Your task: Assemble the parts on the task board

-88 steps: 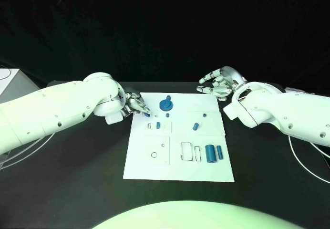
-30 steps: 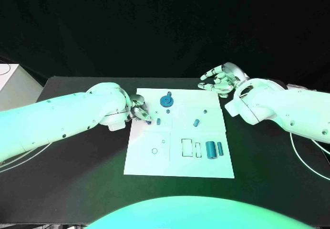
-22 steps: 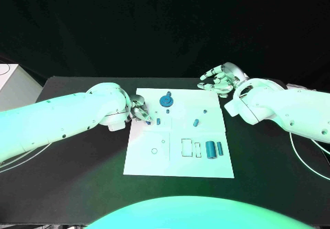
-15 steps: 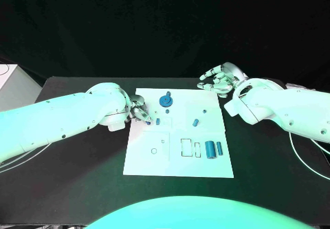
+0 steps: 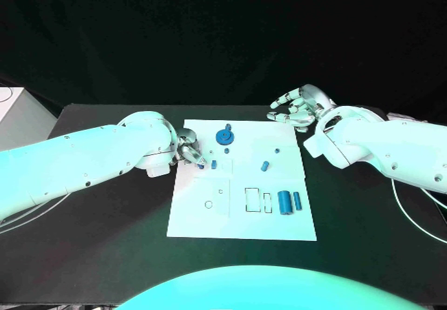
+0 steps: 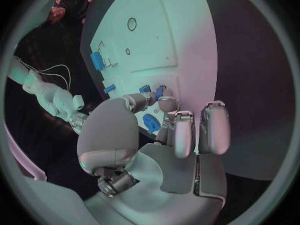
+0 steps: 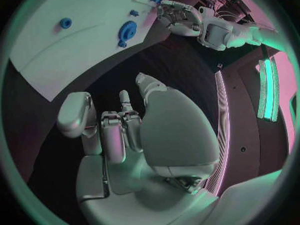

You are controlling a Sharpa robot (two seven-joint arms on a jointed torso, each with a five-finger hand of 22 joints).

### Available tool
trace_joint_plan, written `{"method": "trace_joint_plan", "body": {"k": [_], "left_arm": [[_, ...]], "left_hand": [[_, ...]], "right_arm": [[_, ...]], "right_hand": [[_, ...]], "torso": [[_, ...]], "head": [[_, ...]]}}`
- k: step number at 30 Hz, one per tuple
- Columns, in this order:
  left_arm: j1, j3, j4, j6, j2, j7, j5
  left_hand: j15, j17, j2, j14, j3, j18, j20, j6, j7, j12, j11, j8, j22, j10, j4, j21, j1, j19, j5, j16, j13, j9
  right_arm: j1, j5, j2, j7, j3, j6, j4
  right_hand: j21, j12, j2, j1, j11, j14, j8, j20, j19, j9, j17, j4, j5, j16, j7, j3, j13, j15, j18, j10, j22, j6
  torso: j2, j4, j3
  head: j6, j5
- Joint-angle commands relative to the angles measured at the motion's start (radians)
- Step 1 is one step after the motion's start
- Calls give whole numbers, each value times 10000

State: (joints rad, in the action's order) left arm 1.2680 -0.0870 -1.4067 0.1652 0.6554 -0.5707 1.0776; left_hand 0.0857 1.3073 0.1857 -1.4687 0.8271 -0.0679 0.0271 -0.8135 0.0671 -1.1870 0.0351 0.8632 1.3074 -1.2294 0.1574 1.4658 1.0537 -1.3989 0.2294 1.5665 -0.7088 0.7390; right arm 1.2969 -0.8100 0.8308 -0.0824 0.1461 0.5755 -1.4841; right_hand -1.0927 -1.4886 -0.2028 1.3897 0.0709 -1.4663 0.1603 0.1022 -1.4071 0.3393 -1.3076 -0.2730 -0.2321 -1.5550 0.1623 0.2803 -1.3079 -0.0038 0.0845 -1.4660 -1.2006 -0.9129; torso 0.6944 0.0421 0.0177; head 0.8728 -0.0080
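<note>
The white task board (image 5: pixel 242 223) lies in the middle of the black table. My left hand (image 5: pixel 189 154) hovers at the board's left edge and pinches a small blue part (image 5: pixel 200 165) between thumb and finger, right beside another small blue part (image 5: pixel 213 164). The left wrist view has the pinched part (image 6: pixel 160 91) at the fingertips. A blue gear (image 5: pixel 225 136) sits near the far edge. Two blue cylinders (image 5: pixel 284 202) lie side by side at the near right. My right hand (image 5: pixel 296 108) is raised past the far right corner, fingers apart and empty.
Two more small blue parts (image 5: pixel 265 166) (image 5: pixel 276 150) lie right of centre on the board. Outlined slots (image 5: pixel 252 199) and a small ring mark (image 5: pixel 208 204) sit on its near half. A white box (image 5: pixel 19 116) stands at the table's left edge.
Since the oldest frame my left hand has carried its blue part a little nearer along the board's left side. Over the last second nothing has visibly moved.
</note>
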Motion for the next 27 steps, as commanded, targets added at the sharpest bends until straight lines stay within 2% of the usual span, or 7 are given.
{"method": "trace_joint_plan", "body": {"k": [1, 12, 27], "left_arm": [[-14, -9, -7, 310, -35, -14, 82], [-14, -9, 29, 367, -1, -83, 169], [-14, -8, -3, 402, -22, -111, 186]], "left_hand": [[66, 2635, -80, -1021, 1518, 95, -30, -483, -396, 52, 69, 39, -1, -9, -1436, 37, -33, -41, 34, 43, 6, 1571], [68, 2635, -77, -1021, 1533, 95, -32, -484, -398, 48, 71, 41, 0, -18, -1444, 38, -36, -42, 35, 43, -6, 1571], [73, 2635, -75, -1021, 1573, 99, -38, -492, -402, 61, 75, 49, 18, -23, -1462, 44, -47, -53, 39, 43, 20, 1573]], "right_arm": [[-7, -101, 1, 116, -2, -136, 0], [-8, -101, 6, 122, -2, -140, -1], [-10, -101, 15, 116, -2, -140, -7]], "right_hand": [[34, 52, 7, -119, 77, -924, -24, -12, 49, -9, -2154, -28, -61, 35, 14, 8, -1917, 55, 143, -287, 5, 87], [34, 52, 7, -119, 77, -924, -24, -12, 49, -9, -2154, -28, -61, 35, 14, 8, -1917, 55, 143, -287, 5, 87], [48, 49, 10, -130, 76, -922, -21, -12, 50, -8, -2145, -31, -63, 39, 14, 12, -1919, 54, 144, -290, 12, 89]], "torso": [[2, 7, 8], [3, 2, 13], [4, -1, -2]], "head": [[-2, -3], [-2, 23], [-2, -20]]}}
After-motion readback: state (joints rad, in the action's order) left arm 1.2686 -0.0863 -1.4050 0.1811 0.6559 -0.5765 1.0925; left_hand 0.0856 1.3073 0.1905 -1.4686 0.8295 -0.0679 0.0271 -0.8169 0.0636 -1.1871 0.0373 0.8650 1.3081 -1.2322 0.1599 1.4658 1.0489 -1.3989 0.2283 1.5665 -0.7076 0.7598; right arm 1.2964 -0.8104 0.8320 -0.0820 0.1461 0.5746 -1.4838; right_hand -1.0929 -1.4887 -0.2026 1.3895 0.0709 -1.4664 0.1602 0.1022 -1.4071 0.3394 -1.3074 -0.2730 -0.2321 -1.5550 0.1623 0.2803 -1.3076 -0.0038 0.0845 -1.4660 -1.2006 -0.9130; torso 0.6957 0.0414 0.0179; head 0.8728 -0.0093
